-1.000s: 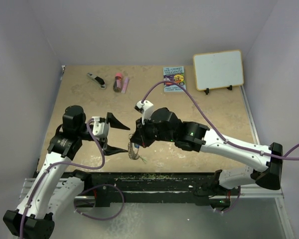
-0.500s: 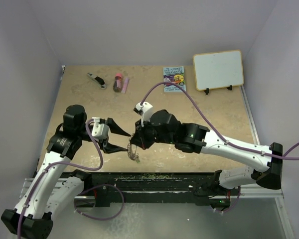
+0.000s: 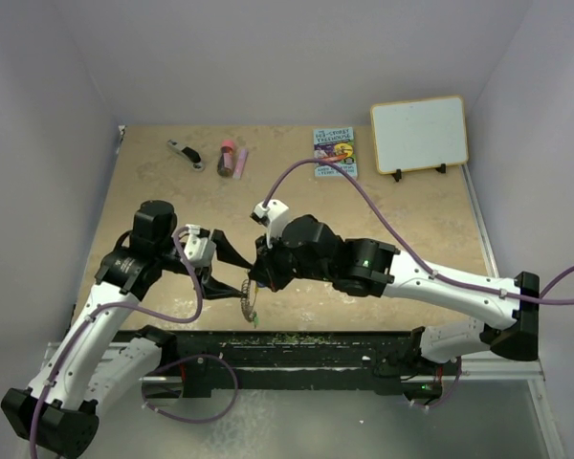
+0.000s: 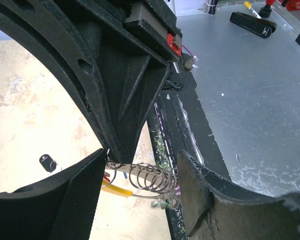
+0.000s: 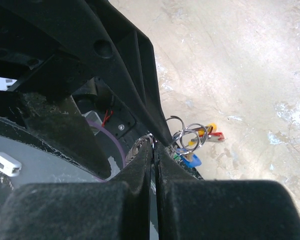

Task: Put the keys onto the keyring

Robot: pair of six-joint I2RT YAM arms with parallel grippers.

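At lower centre of the top view, the right gripper (image 3: pixel 257 278) clamps the keyring (image 3: pixel 247 304). The left gripper (image 3: pixel 231 272) has narrowed around it; you cannot confirm a grip. Treat the handover as incomplete; keys (image 5: pixel 192 159) hang near the clamp point.

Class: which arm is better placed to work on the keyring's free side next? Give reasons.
Left: the left fingers sit either side of the keyring, tips level with it; the right fingers are shut on it, holding it up.
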